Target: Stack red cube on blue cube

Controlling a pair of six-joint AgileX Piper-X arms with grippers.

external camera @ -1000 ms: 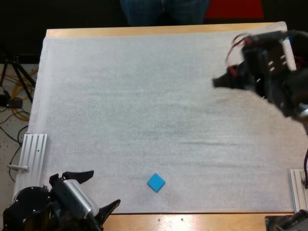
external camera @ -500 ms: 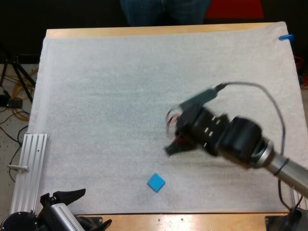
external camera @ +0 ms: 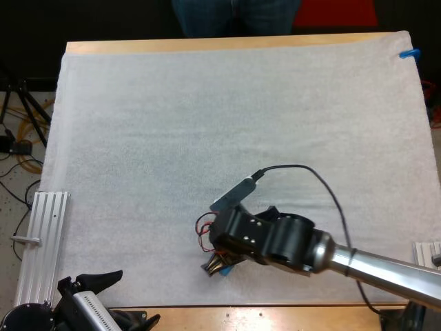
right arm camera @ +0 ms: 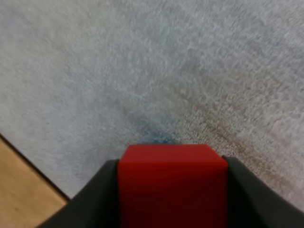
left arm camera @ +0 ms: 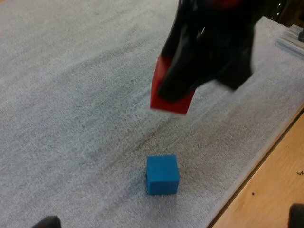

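Overhead, right tool (external camera: 216, 265) mostly hides blue cube (left arm camera: 162, 175), red cube (right arm camera: 172, 176) gripped

clear: far mat (external camera: 207, 103) | block: right end effector (external camera: 218, 266) holding red cube (right arm camera: 172, 183)

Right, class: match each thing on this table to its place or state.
1 small red cube
2 small blue cube
3 right gripper with black fingers
4 left gripper with black fingers

A resting on the white mat
B open, by the mat's near left corner
C held in the air, off the mat
D shut on the red cube

Pairs: 1-C, 2-A, 3-D, 4-B.
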